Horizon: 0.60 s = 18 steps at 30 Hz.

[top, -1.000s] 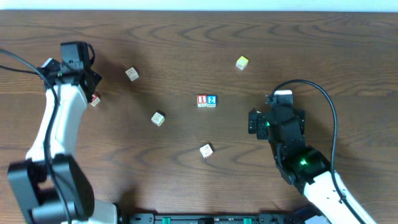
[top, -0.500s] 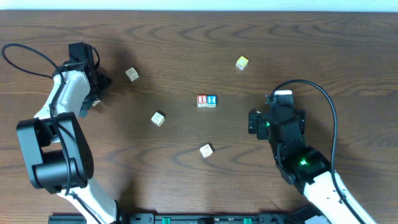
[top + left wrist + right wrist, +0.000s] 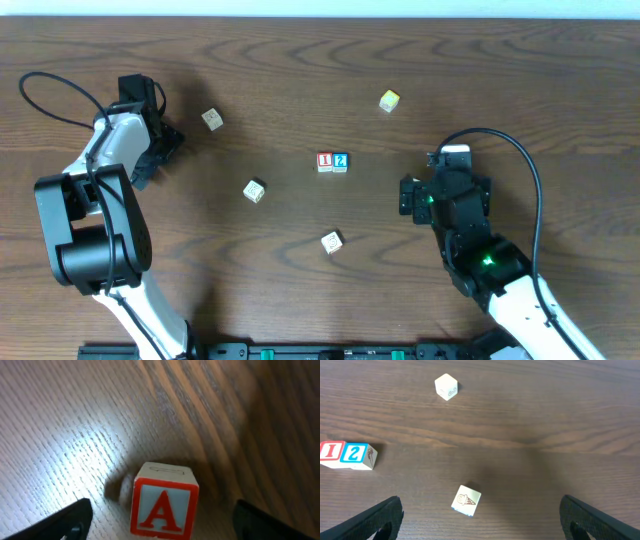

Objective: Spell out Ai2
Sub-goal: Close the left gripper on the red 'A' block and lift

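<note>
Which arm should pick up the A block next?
The left. Its open gripper hangs right over the A block, which sits between its fingers. The right gripper is far off, beyond the I and 2 blocks.

Bare table (image 3: 75,420) all around the A block (image 3: 164,504)

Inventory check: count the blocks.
8. I block and 2 block centre; yellow block beyond; four pale blocks scattered; A block far left, wrist view only. More may be hidden.
</note>
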Tool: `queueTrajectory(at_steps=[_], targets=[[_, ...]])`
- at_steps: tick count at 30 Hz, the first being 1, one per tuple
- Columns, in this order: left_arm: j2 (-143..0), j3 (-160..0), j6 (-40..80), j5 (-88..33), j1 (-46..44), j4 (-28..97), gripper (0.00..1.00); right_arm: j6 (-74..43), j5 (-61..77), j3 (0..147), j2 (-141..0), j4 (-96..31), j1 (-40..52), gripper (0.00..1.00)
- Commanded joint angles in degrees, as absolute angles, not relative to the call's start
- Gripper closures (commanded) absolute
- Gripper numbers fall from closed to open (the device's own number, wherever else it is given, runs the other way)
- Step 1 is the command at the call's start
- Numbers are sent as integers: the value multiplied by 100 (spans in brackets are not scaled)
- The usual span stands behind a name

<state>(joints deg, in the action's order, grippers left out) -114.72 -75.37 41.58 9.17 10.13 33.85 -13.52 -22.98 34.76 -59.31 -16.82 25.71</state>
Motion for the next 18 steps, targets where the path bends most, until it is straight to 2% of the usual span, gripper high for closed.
queueTrajectory(at_steps=[1, 5, 10, 18], targets=[[-11502, -7636, 4110, 941, 1048, 3323, 18, -1321, -2379, 3500, -5929, -1675, 2526, 1], [-11502, -7636, 4110, 939, 1048, 3288, 26, -1321, -2377, 3500, -5929, -1673, 2526, 1], [-11507, -7636, 4112, 939, 1048, 3288, 43, -1321, -2379, 3500, -5929, -1673, 2526, 1], [-11507, -7634, 4112, 941, 1050, 3291, 47, -1321, -2379, 3500, -5929, -1673, 2526, 1]])
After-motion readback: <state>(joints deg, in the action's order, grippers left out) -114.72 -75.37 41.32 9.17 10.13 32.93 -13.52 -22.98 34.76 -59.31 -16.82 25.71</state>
